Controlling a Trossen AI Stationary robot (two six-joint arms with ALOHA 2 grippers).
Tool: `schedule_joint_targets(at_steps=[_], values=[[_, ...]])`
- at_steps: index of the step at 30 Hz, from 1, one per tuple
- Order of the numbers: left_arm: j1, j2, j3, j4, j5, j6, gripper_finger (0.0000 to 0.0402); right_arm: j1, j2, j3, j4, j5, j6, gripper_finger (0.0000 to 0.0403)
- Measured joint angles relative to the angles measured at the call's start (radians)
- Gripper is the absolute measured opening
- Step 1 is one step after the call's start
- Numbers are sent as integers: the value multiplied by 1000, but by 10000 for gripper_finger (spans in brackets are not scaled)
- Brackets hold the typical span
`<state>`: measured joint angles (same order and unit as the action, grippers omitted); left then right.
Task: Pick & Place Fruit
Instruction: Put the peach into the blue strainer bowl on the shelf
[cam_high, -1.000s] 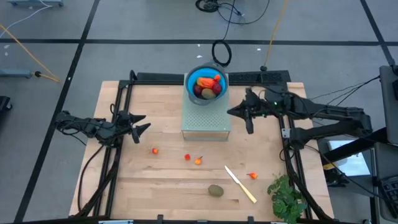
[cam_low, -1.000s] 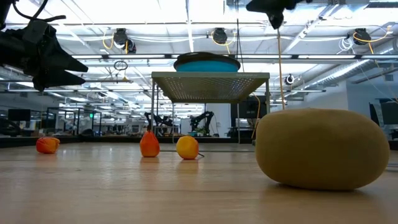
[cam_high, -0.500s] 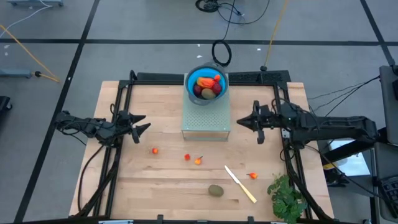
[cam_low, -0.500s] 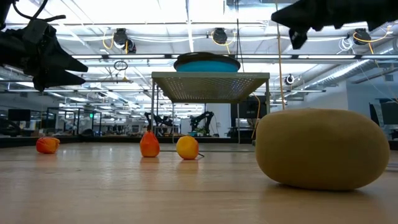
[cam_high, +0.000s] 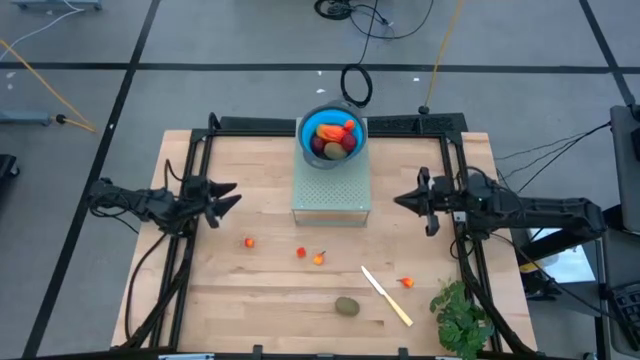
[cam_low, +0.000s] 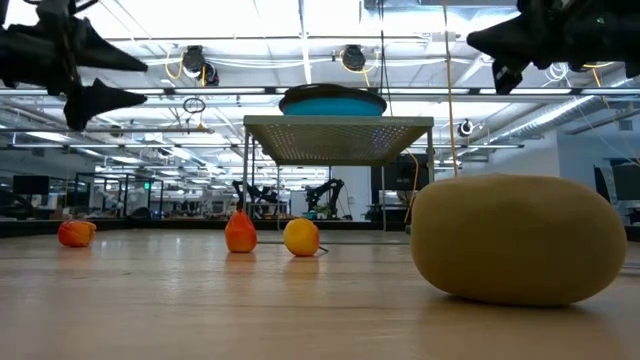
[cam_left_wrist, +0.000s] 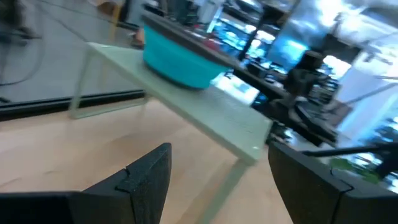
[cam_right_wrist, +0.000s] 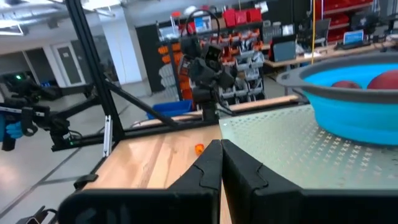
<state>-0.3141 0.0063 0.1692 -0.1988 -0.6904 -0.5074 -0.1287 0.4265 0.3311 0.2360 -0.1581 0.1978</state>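
Note:
A blue bowl (cam_high: 332, 137) holding a red-orange oval, dark red balls and other fruit stands on a grey-green perforated stand (cam_high: 332, 195) at the table's far middle. On the wood lie several tiny orange-red bits (cam_high: 248, 242) (cam_high: 319, 259) (cam_high: 406, 283) and a brown-green kiwi-like oval (cam_high: 347, 306), which looms large in the low view (cam_low: 518, 238). My left gripper (cam_high: 224, 199) hovers open left of the stand, holding nothing; in its wrist view the fingers (cam_left_wrist: 217, 180) frame the bowl (cam_left_wrist: 177, 53). My right gripper (cam_high: 402, 200) hovers shut right of the stand, fingers together (cam_right_wrist: 221, 163).
A long cream knife (cam_high: 386, 296) lies slantwise near the front right, with a green leafy bunch (cam_high: 460, 318) at the front right corner. Black frame rails (cam_high: 190, 170) run along the left, right and far sides. Bare wood lies between the stand and the loose pieces.
My right gripper has come down and drawn back from beside the bowl toward the table's right edge, staying shut and holding nothing. My left gripper has tipped its fingers upward a little in place, still open. The fruit has not moved.

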Motion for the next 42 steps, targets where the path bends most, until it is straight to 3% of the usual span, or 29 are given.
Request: schedule_joint_targets(at_steps=[12, 21, 32, 42], values=[[0, 29, 0, 131, 110, 54, 269, 0, -175, -79, -1, 4, 0, 0], [0, 280, 124, 150, 150, 74, 269, 0, -251, -107, -1, 5, -2, 0], [0, 694, 535, -312, 204, -72, 269, 0, -294, -118, -1, 5, -19, 0], [0, 931, 770, -569, 324, -184, 269, 0, -299, -118, -1, 4, -29, 0]])
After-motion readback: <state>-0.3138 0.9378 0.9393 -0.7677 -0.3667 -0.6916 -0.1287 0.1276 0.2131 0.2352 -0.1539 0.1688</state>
